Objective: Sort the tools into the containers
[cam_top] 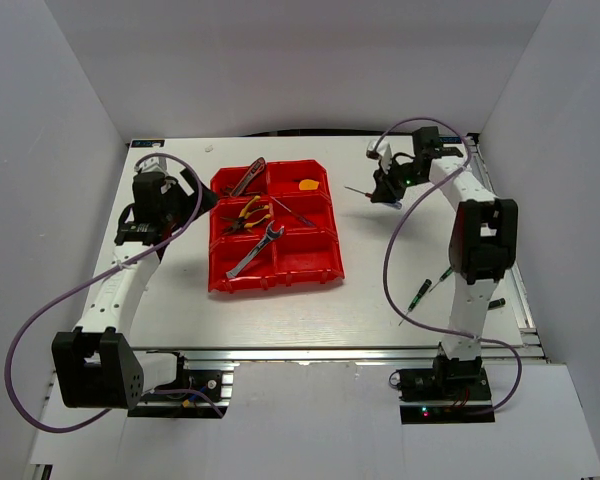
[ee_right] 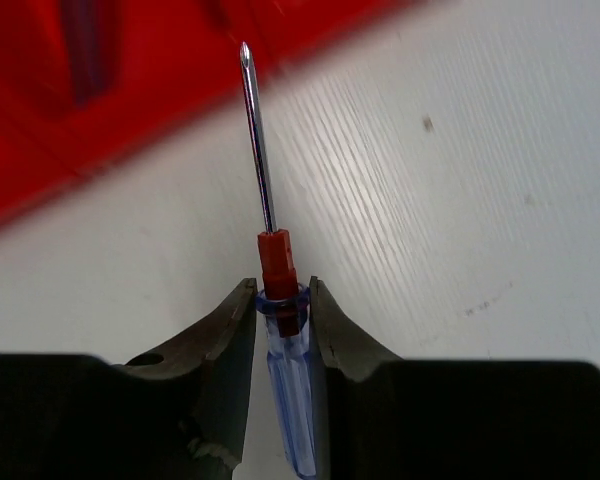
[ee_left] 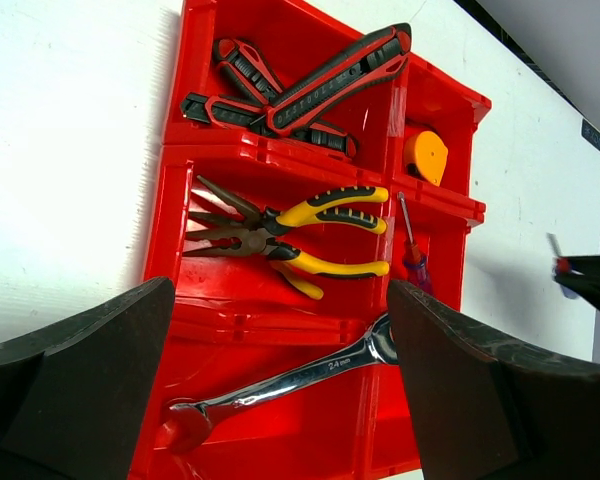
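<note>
Right pincer (ee_right: 280,295) grips blue screwdriver (ee_right: 285,380), arm extended beside bins (cam_top: 305,262); left pincer (ee_left: 280,290) spread wide, facing bins.

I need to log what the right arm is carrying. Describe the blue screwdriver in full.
The screwdriver is slim, with a clear blue plastic-looking handle, a red collar, and a thin shiny metal shaft ending in a pointed tip. The right gripper is shut on it, its jaws pinching the handle's top at the collar. The shaft sticks straight out past the jaws, pointing toward the red bins above the white table. Nothing else visibly touches it.
</note>
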`<state>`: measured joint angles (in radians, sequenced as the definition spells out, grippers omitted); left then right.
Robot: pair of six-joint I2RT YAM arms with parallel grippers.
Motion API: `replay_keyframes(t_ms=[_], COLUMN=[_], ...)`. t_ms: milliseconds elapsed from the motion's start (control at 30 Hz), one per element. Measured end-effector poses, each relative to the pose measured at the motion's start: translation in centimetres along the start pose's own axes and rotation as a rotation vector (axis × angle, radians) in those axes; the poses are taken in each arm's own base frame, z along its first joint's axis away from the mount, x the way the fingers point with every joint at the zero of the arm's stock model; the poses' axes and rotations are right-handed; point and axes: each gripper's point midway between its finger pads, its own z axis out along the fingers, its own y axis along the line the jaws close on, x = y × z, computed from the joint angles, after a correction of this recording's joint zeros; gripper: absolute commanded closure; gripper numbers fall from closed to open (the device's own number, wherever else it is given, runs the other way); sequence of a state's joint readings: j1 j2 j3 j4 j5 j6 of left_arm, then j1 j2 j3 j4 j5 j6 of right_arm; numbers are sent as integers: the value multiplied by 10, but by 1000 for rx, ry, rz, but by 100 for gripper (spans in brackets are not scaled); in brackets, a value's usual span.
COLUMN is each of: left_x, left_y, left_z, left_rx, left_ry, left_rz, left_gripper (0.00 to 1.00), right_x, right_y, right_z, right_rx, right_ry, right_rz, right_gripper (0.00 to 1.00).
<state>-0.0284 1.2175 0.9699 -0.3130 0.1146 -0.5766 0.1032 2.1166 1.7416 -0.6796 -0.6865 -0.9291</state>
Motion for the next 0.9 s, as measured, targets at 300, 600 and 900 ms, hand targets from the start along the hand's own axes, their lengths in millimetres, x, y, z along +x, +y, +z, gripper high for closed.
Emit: replay_keyframes(t_ms=[300, 600, 900], left_x=[4, -1, 0], left_y=[1, -2, 5], left_z=[0, -14, -30], left_rx=[6, 20, -10], left_ry=[6, -26, -57], left_rz=[0, 2, 1], left_gripper=[2, 2, 2], right_x=[-128, -164, -143], right_y=[95, 116, 96], right_z=[16, 92, 127], right_rx=[-128, -124, -77], right_ry=[-238, -287, -242], right_rz=[-116, -41, 80], right_gripper=[100, 98, 61])
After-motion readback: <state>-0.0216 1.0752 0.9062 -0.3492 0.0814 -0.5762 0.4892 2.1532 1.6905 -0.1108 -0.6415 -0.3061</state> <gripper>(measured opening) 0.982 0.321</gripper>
